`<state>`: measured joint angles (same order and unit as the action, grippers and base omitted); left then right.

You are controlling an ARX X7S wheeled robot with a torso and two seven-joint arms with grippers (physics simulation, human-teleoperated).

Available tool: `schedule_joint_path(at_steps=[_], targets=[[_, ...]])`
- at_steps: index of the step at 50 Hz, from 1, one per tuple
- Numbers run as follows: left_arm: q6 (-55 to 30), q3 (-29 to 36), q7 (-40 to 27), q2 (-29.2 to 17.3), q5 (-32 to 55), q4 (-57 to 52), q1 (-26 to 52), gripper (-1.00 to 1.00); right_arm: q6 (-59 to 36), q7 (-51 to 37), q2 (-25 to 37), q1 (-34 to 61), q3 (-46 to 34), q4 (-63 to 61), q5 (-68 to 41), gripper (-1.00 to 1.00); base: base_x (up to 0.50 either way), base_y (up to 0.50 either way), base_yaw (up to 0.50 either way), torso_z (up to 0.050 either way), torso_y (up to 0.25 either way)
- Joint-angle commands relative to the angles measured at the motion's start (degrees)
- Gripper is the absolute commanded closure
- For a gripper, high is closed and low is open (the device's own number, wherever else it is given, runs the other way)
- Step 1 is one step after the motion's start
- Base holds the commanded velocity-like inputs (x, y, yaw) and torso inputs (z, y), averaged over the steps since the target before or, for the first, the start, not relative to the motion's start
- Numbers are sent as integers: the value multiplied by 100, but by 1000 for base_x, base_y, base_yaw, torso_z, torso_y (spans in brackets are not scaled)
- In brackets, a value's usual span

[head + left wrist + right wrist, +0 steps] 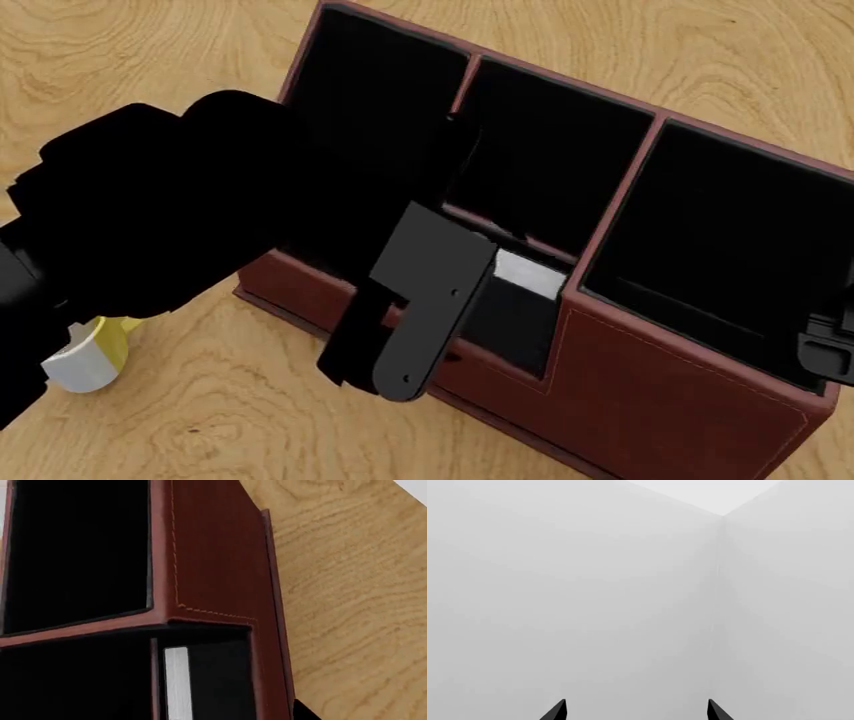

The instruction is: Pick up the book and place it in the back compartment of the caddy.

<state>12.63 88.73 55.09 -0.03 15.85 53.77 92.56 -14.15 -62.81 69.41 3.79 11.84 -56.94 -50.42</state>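
The reddish-brown caddy (667, 400) fills the middle of the head view. The black book (527, 272) lies inside the front compartment (514, 325), the small low-walled cell, with its white page edges showing. In the left wrist view the book (220, 680) sits in that cell (207, 635), below the tall cells. My left gripper (400, 345) hovers just over the cell's front. One fingertip (305, 714) shows wide of the book, beyond the caddy's wall, so the gripper reads as open. My right gripper (636, 710) is open on nothing, facing blank grey.
A white-and-yellow mug (87, 355) lies on the wooden table (200, 420), left of the caddy and partly under my left arm. Part of the right arm (830, 350) shows at the head view's right edge, by the caddy's tall end.
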Motion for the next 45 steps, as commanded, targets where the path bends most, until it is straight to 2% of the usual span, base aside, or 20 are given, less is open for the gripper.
schedule_joint_path(at_steps=[1, 21, 28, 45], targets=[[52, -37, 5, 3, 149, 80, 142, -100, 17, -4, 9, 9, -5, -2, -10, -100, 0, 0, 0, 0, 0], [385, -128, 45, -14, 392, 545, 384, -100, 23, -101, 84, 91, -13, -96, -116, -100, 0, 0, 0, 0, 0], [-27, -131, -91, -515, 475, -375, 439, -100, 40, -122, 89, 165, -118, -101, -101, -100, 0, 0, 0, 0, 0], [-729, -333, -483, -1484, 824, -1853, 496, -100, 84, -159, 98, 316, -340, -105, -59, -100, 0, 0, 0, 0, 0]])
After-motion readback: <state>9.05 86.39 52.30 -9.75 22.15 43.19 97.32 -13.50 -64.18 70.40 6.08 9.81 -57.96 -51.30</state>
